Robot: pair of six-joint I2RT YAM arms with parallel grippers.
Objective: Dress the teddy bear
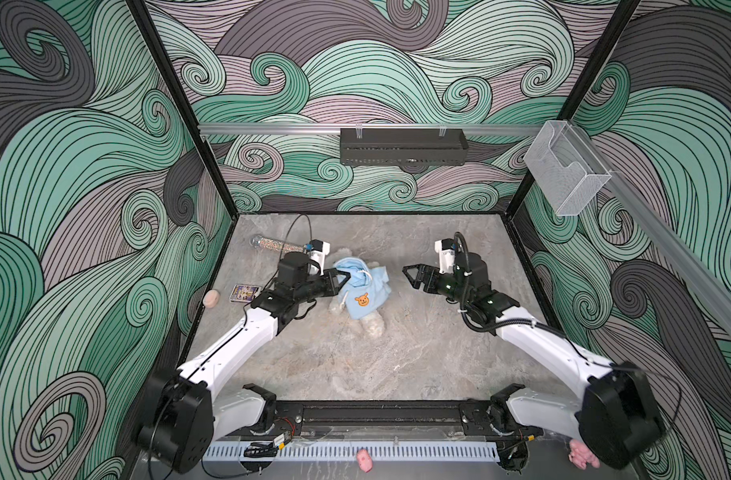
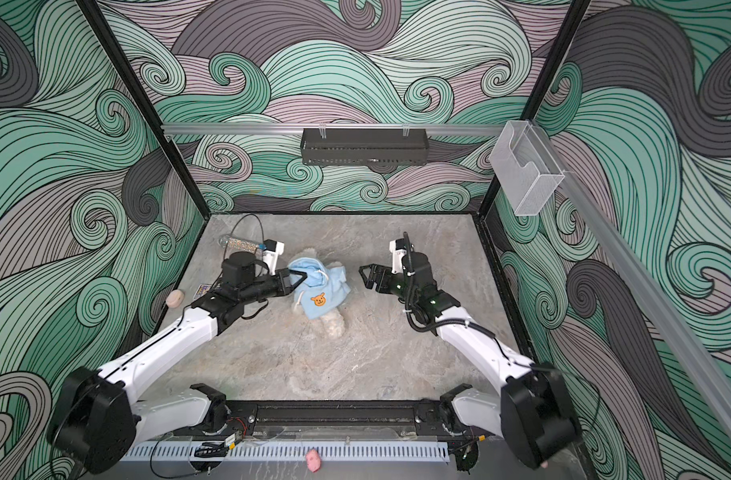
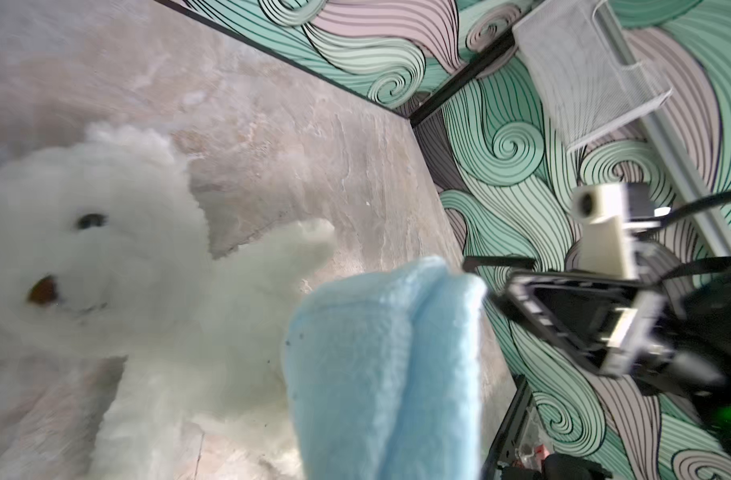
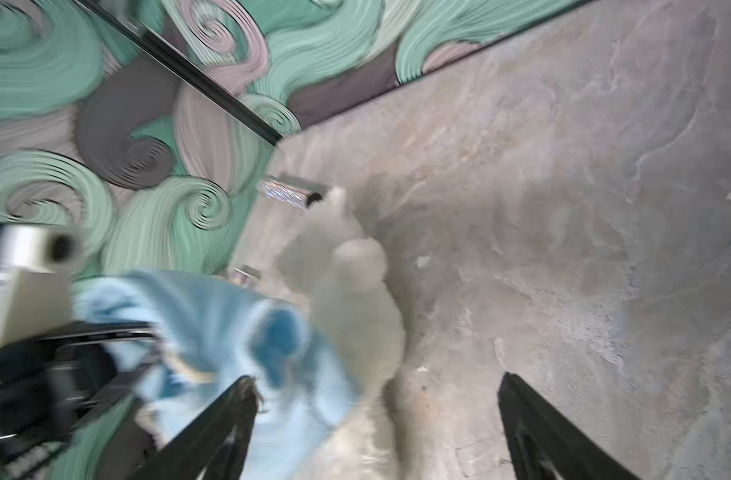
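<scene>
A fold at the hood rim of the light blue hoodie (image 1: 361, 293) is clamped in the left end effector (image 1: 344, 275), whose jaws are seen closed on the cloth in both top views. Just beyond and beneath that grip, the teddy bear (image 1: 374, 326) is laid flat on the bench (image 1: 397, 365). Its long axis runs across the end effector's line of reach, with the head to the farther side and the legs to the nearer. The hoodie is draped over the torso with the orange bear badge uppermost.

The bear's right arm is judged the nearer. On the bear's opposite flank the right end effector (image 1: 409, 277) is held empty, jaws wide apart, aimed at the bear but clear of it.

In the left wrist view the bear's face is shown bare, and one white arm is stretched out uncovered past the blue fold. Both are masked by the hood in the top views, so head and arm are judged not yet dressed.

The right wrist view is blurred. Only spread fingers (image 4: 231, 415) can be made out, with hoodie and bear ahead of them.
</scene>
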